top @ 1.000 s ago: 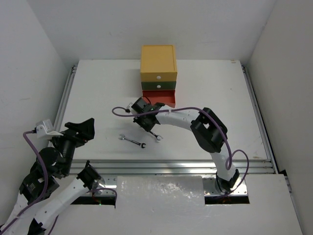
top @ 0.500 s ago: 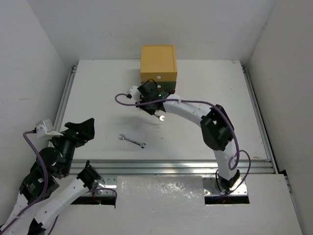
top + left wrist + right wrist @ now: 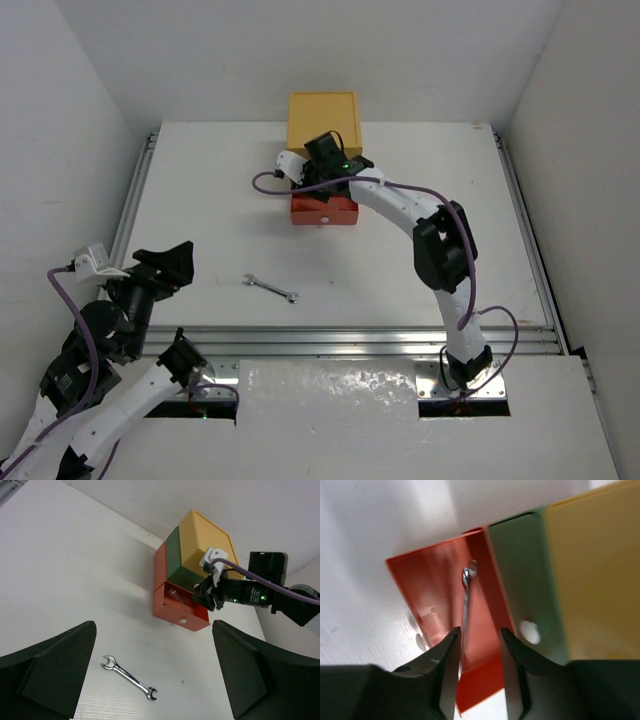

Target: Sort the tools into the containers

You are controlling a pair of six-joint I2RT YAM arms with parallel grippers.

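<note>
Right tool point(image 3: 479, 632), jaws parted, hangs above a wrench point(image 3: 465, 600) in the red drawer point(image 3: 430, 585) (left tool point(image 3: 154, 630) gapes).

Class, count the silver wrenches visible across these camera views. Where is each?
2. One wrench lies on the table; the second wrench is in the open red drawer. Others may be hidden.

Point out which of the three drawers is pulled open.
The red bottom drawer: it juts forward with a wrench inside, while the green drawer and yellow drawer above sit flush and shut.
</note>
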